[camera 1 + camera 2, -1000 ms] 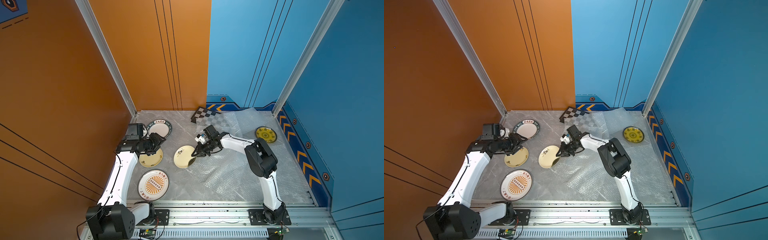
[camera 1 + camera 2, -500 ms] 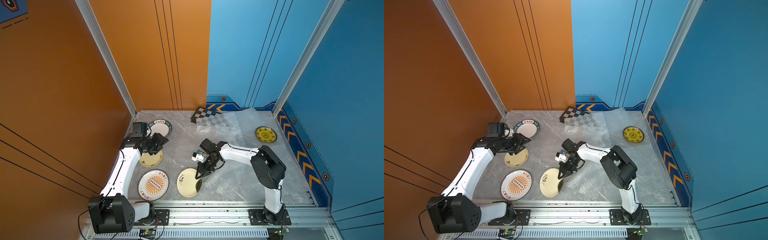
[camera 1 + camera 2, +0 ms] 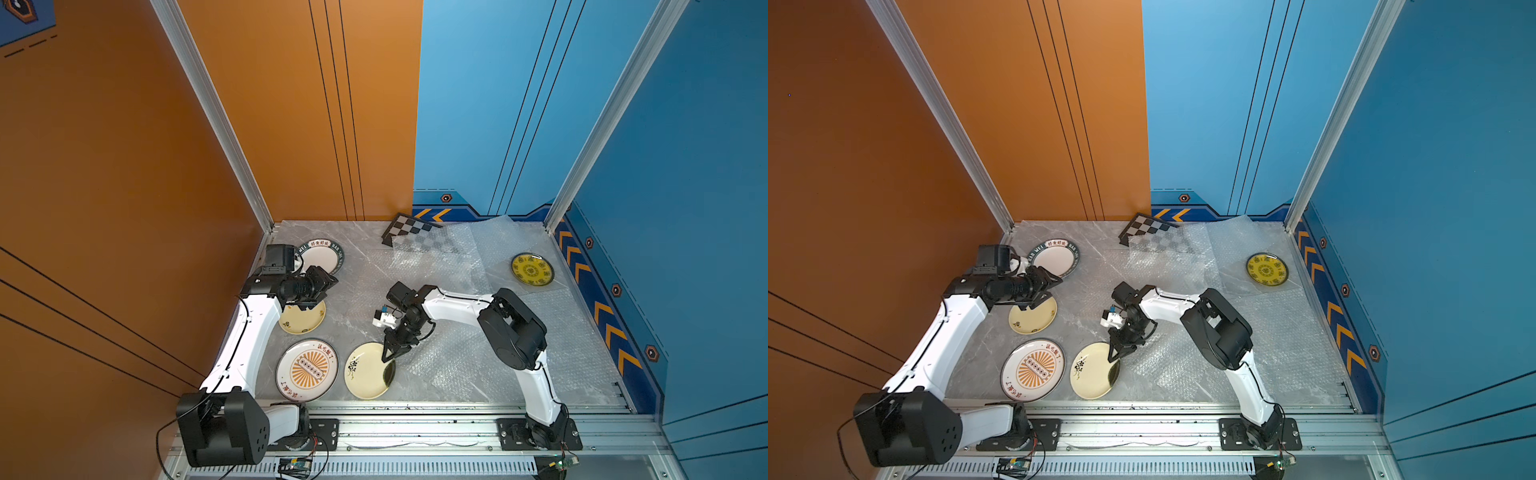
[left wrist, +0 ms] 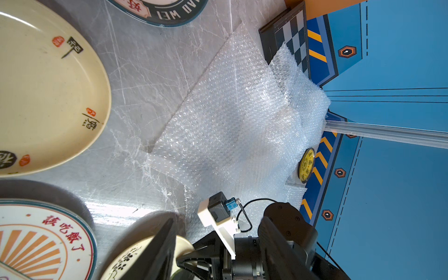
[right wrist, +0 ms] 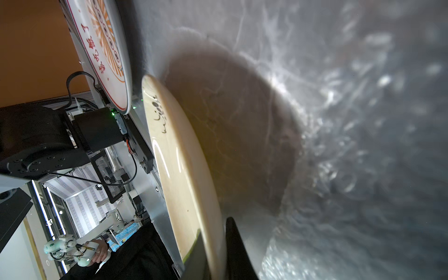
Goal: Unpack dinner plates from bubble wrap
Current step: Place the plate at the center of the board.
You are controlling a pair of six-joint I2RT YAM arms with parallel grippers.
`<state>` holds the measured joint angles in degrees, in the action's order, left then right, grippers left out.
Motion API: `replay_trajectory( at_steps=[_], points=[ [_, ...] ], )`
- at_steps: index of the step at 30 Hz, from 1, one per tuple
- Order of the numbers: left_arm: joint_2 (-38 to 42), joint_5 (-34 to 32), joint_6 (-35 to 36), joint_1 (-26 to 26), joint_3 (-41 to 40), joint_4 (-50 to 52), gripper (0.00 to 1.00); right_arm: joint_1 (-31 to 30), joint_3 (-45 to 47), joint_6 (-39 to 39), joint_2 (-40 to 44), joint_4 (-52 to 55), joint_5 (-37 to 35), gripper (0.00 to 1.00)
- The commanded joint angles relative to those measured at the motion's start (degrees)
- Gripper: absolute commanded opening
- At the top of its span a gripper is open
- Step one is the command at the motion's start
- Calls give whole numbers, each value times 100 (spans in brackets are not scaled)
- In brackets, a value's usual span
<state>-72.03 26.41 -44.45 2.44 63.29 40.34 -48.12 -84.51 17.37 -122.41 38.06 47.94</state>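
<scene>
So the right fingers [image 3: 392, 350] pinched the blotched plate [image 3: 365, 374] beside the sunburst plate [image 3: 307, 370] — left fingers [image 3: 328, 280] spread — I'd have lowered it flat before releasing.

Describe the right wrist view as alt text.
The right tool grips the rim of a round cream ceramic plate with black blotches, edge-on over its shadow on the grey marble table. A white orange-sunburst plate lies beside it.
</scene>
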Motion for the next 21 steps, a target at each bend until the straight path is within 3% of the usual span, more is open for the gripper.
replay_trajectory(
  at_steps=[1, 12, 21],
  points=[
    [16, 114, 103, -42, -8, 51, 57, -25, -348, 2, -189, 131, -107, 15],
    [-38, 87, 100, -33, 34, 51, 57, 37, -531, 138, -97, 140, -409, 49],
    [-108, 73, 107, -22, 116, 20, 57, 283, -672, 327, 230, 157, -693, 57]
  ],
)
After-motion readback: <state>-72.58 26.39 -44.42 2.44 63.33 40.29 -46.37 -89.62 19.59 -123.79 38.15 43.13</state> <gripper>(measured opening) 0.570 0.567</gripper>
